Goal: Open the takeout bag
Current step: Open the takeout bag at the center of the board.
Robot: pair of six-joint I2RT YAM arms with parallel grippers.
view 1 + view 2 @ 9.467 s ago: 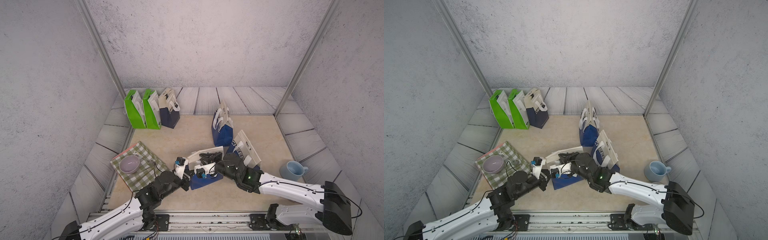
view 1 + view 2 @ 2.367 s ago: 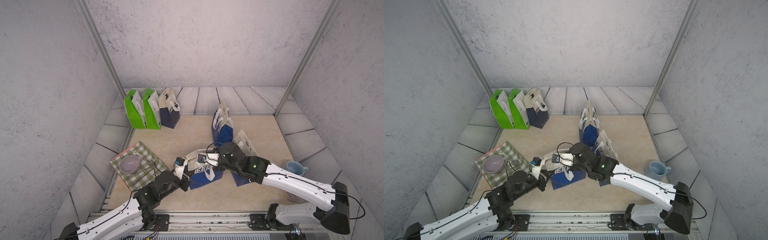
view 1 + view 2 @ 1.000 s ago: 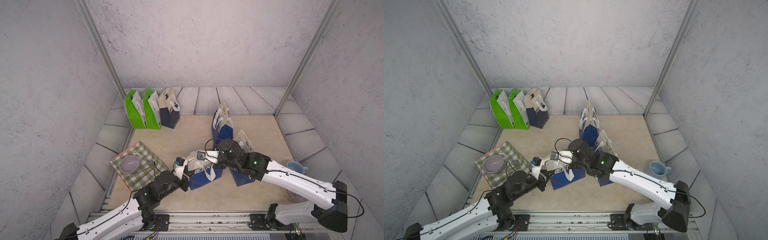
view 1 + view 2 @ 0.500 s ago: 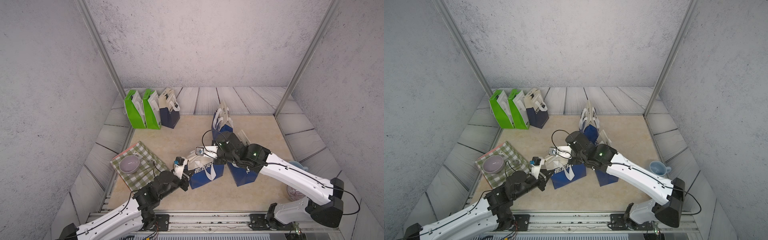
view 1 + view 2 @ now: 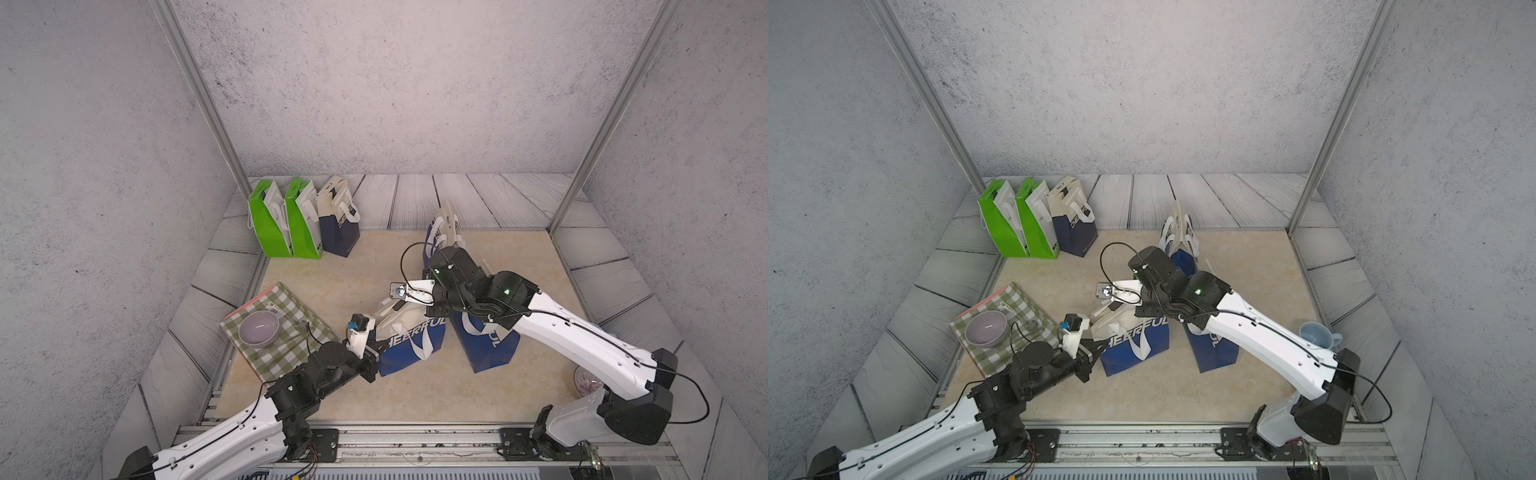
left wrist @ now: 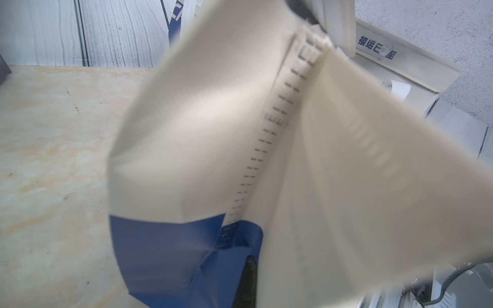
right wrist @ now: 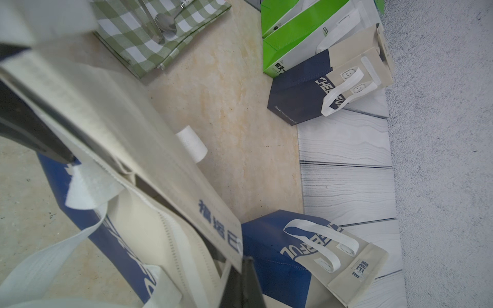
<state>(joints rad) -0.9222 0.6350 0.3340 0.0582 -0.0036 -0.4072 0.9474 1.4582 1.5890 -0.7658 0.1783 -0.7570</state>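
- The left hand [image 5: 376,350], nearest the rail, was clamped shut on the cream upper edge of the takeout bag [image 5: 409,349] on its own side. Its wrist view was filled with cream fabric and a stitched seam.
- The takeout bag had stood upright some seconds before. It still stood upright on the counter [image 5: 332,399] between the two hands, so the opening looked well under way.
- The right hand [image 5: 398,306] was closed on the far cream flap. Over the last second it had risen and drawn back from the left hand. A dark gap showed at the mouth in the right wrist view, so the mouth seemed partly spread, not yet wide.
- "CHEERFUL" ran in white across the bag's blue front, and the flap bore blue Chinese characters beginning 福运.
- Just beside it, the second blue bag [image 5: 488,353] showed "UL".
- Farthest off, the navy bag [image 7: 301,101] read "CHEE" and a green bag [image 7: 296,40] read "COOL".
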